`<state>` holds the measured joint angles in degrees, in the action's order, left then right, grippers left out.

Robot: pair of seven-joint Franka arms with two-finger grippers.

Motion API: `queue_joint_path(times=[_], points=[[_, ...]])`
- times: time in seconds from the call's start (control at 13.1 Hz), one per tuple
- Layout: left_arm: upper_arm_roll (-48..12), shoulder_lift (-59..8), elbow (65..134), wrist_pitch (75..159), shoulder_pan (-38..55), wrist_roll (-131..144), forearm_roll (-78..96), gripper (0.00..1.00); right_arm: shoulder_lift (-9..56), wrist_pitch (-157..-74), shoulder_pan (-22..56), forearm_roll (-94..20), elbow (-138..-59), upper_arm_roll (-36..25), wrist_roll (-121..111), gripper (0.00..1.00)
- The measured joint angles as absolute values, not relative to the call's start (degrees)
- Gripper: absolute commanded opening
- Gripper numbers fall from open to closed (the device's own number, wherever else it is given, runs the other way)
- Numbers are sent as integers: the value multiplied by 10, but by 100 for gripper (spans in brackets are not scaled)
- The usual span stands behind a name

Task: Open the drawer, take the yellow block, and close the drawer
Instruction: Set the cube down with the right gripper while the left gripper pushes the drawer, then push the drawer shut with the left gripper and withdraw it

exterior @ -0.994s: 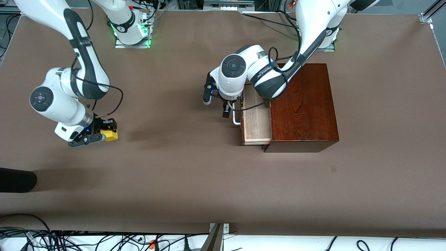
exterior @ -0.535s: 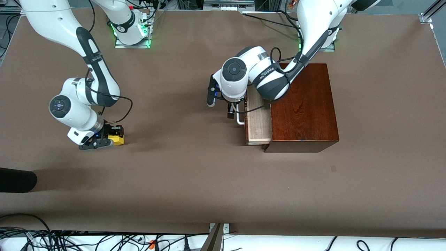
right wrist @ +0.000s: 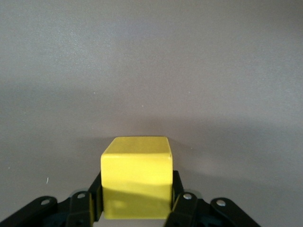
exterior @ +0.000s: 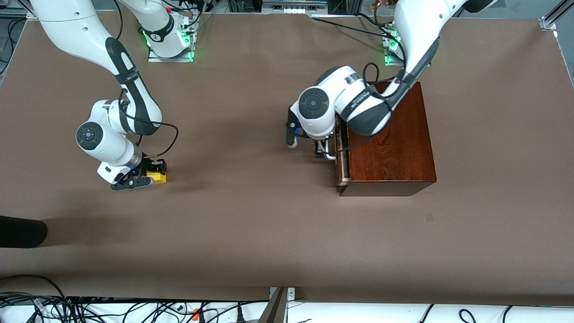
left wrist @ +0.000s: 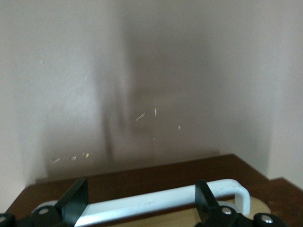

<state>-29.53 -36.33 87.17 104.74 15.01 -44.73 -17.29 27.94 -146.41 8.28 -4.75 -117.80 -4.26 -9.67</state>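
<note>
The yellow block [exterior: 158,176] is pinched between the fingers of the right hand [exterior: 142,176], low over the worktop [exterior: 251,224] at the right arm's end. It is judged light, stiff and smooth, so the flat side faces are the place for a grip. The drawer [exterior: 343,154] is almost shut. The left hand [exterior: 323,150] is spread around the white handle [left wrist: 161,202], with no squeezing needed.

Even overhead light; left wrist view reasonably sharp.
</note>
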Motion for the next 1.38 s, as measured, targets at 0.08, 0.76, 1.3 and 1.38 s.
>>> queue_joint_path(times=[0.08, 0.76, 1.3, 1.38], points=[[-293, -361, 872, 1043, 147, -448, -173, 100, 277, -1468, 83, -48, -1177, -43, -97, 100], [-292, -353, 872, 1040, 138, -448, -176, 100, 66, -1277, 62, -48, -1145, -26, -105, 100], [-288, -333, 870, 1026, 133, -448, -181, 100, 6, -1043, 61, -47, -1011, -21, -68, 100], [-291, -321, 869, 1026, 133, -447, -181, 100, 6, -1024, 60, -47, -1003, -22, -66, 100]])
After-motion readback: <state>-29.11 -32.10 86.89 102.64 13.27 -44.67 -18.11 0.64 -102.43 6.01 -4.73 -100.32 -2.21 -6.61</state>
